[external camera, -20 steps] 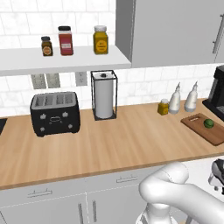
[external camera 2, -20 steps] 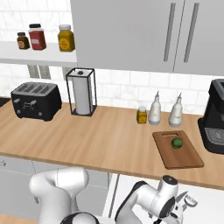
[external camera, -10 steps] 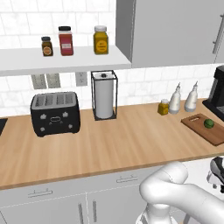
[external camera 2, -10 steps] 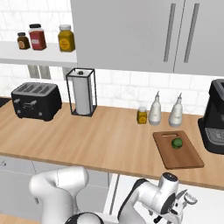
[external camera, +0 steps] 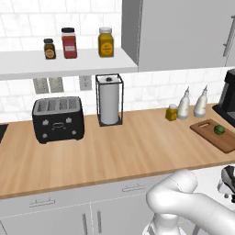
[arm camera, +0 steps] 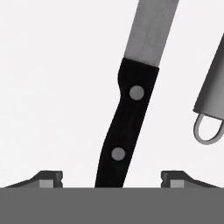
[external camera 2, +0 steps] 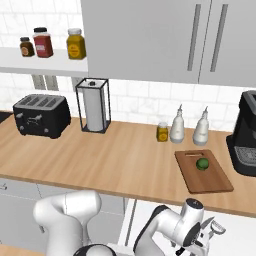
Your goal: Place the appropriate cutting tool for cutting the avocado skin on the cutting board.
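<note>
A knife (arm camera: 127, 122) with a black riveted handle and a grey blade lies on a white surface in the hand view. My gripper (arm camera: 111, 180) is open, its fingertips (arm camera: 49, 178) standing wide on either side of the handle's end without touching it. In the right base view the gripper (external camera 2: 211, 233) hangs low in front of the counter. The reddish-brown cutting board (external camera 2: 202, 179) (external camera: 207, 132) lies at the counter's right end. The dark-green avocado (external camera 2: 202, 163) (external camera: 219, 130) rests on it.
A second grey tool (arm camera: 212, 100) with a loop at its end lies just right of the knife. On the counter stand a coffee machine (external camera 2: 246, 135), two white bottles (external camera 2: 177, 126), a small yellow jar (external camera 2: 162, 132), a paper-towel holder (external camera 2: 94, 106) and a black toaster (external camera 2: 41, 116).
The hand has dipped slightly lower in front of the counter. The things on the counter stand as before.
</note>
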Available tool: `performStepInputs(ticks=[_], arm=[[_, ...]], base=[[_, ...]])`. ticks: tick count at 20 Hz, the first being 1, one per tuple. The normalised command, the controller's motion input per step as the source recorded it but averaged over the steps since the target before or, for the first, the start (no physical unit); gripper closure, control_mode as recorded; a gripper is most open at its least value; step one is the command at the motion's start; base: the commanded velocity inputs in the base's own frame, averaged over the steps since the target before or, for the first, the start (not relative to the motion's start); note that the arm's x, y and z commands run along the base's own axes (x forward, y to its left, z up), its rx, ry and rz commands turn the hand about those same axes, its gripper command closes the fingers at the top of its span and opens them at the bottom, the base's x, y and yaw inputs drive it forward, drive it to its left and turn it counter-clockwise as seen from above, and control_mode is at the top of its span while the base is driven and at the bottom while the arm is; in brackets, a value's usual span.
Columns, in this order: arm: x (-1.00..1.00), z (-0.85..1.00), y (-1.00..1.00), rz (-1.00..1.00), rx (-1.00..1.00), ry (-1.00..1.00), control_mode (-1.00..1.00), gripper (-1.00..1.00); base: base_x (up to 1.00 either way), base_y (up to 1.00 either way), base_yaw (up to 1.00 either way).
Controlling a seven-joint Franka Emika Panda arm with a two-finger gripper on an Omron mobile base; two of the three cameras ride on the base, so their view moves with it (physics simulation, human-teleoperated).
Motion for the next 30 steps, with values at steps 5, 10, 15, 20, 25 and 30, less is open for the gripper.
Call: performStepInputs(ticks=[5,10,15,20,25,30], arm=[[-0.09,-0.19,0.17,-0.06,0.00,0.00,-1.00,1.00],[-0.16,-0.06,0.24,-0.07,0.00,0.00,-1.00,1.00],[0.00,0.04,0.25,-0.04,0.00,0.00,-1.00,1.00],[-0.18,0.62,0.25,-0.01,0.00,0.00,-1.00,1.00],[-0.12,0.68,0.07,-0.04,0.00,0.00,-1.00,1.00],[-0.30,0.42,0.18,-0.14,0.05,0.08,-1.00,1.00]], base=[[0.00,0.00,0.00],[0.00,0.00,0.00],[0.00,0.00,0.00],[0.00,0.00,0.00],[0.00,0.00,0.00],[0.00,0.00,0.00]])
